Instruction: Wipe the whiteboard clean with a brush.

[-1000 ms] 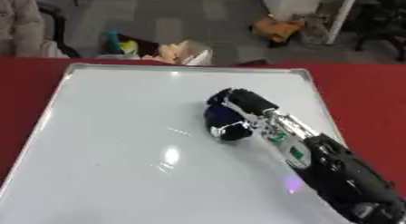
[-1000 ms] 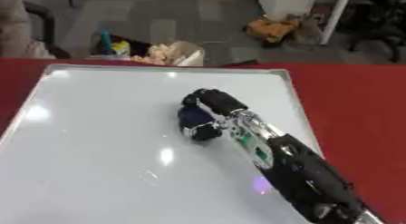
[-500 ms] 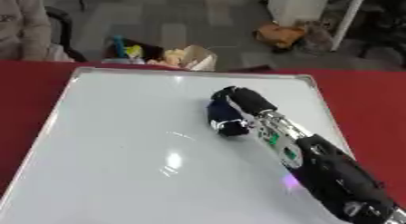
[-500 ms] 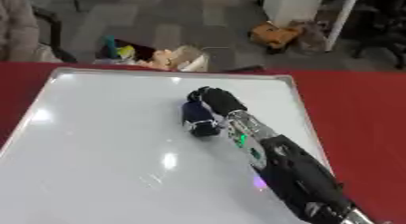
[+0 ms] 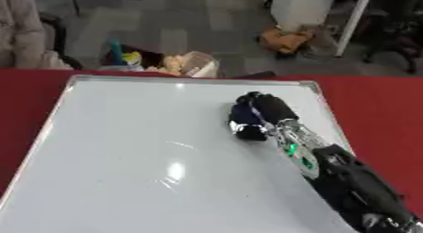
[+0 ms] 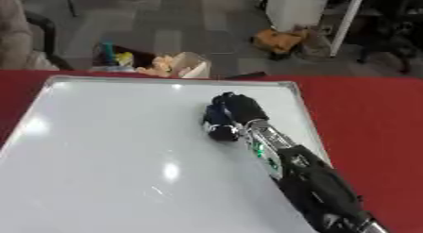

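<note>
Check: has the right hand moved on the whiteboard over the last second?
Yes. The right hand, curled on the brush, has slid toward the whiteboard's far rim; the gap between them has shrunk, though the camera has tilted too.

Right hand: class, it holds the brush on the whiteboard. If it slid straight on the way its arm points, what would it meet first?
The right hand points toward the far side. First it would probably meet the whiteboard's raised far rim, with only bare board between; then the red table.
</note>
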Robot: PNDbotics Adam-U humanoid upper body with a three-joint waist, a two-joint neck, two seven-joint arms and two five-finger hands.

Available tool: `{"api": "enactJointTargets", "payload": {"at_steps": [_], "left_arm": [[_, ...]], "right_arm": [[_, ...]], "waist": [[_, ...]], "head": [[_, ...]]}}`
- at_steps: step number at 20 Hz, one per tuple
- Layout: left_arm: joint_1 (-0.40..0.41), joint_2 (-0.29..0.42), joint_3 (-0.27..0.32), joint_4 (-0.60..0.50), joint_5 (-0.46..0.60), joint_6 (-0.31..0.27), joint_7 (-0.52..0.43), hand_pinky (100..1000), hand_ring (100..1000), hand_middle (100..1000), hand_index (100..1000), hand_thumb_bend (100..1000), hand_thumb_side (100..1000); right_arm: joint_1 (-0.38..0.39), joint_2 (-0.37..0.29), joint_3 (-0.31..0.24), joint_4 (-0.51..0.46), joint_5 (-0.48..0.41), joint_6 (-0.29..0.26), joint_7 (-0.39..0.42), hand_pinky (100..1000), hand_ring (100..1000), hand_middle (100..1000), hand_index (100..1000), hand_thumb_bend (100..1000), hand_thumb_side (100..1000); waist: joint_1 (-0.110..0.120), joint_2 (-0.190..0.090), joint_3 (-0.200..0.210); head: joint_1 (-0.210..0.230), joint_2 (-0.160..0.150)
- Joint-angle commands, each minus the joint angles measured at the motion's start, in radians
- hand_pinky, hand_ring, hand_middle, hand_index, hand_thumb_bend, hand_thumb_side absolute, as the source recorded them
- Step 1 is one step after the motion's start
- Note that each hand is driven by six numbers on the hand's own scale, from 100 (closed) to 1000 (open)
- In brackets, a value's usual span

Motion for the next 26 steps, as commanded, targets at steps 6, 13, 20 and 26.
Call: {"api": "enactJointTargets", "payload": {"at_steps": [6, 13, 20, 26], "left_arm": [[-0.005, 0.019, 0.009, -0.011, -0.001, -0.003, 0.003, 506, 632, 615, 727, 748, 854], [-0.005, 0.018, 0.008, -0.011, 0.0, -0.003, 0.003, 506, 631, 614, 727, 748, 854], [-0.005, 0.015, 0.007, -0.011, 0.0, -0.003, 0.002, 506, 630, 613, 726, 750, 854], [-0.005, 0.013, 0.006, -0.011, 0.001, -0.003, 0.001, 506, 630, 613, 726, 751, 854]], "right_arm": [[0.015, -0.034, -0.009, 0.025, -0.045, 0.009, -0.031, 407, 650, 702, 854, 100, 919], [0.008, -0.025, 0.01, 0.013, -0.049, -0.002, -0.032, 411, 661, 705, 855, 100, 903], [-0.018, 0.01, 0.041, 0.013, -0.024, -0.026, -0.016, 411, 663, 706, 855, 100, 884], [-0.044, 0.046, 0.07, 0.017, 0.014, -0.054, -0.004, 420, 668, 711, 858, 100, 876]], "waist": [[0.01, -0.021, -0.009], [0.011, -0.022, -0.004], [0.008, -0.024, 0.011], [0.007, -0.023, 0.02]], "head": [[0.006, -0.007], [0.005, -0.006], [-0.001, -0.006], [-0.004, -0.005]]}}
